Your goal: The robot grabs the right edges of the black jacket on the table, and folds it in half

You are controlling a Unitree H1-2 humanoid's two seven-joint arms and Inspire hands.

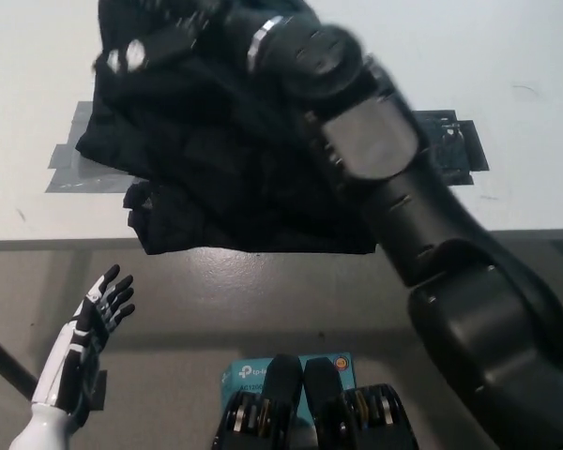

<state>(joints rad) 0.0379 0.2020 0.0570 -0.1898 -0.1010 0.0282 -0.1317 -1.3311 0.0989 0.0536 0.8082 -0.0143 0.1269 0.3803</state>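
The black jacket (pixel 235 169) lies crumpled on the white table (pixel 507 56), and its front hem reaches the table's near edge. My black right arm crosses over it from the lower right. The right hand (pixel 164 37) is blurred at the top of the view, raised above the jacket; whether it holds cloth does not show. Below the table's edge at the lower left, my white left hand (pixel 89 323) rests open with its fingers spread, touching nothing.
Grey tape (pixel 70 169) shows on the table under the jacket's left side. A black taped square (pixel 460 145) lies to the right, partly behind my arm. A blue box (pixel 253 375) sits low, below the table's front edge.
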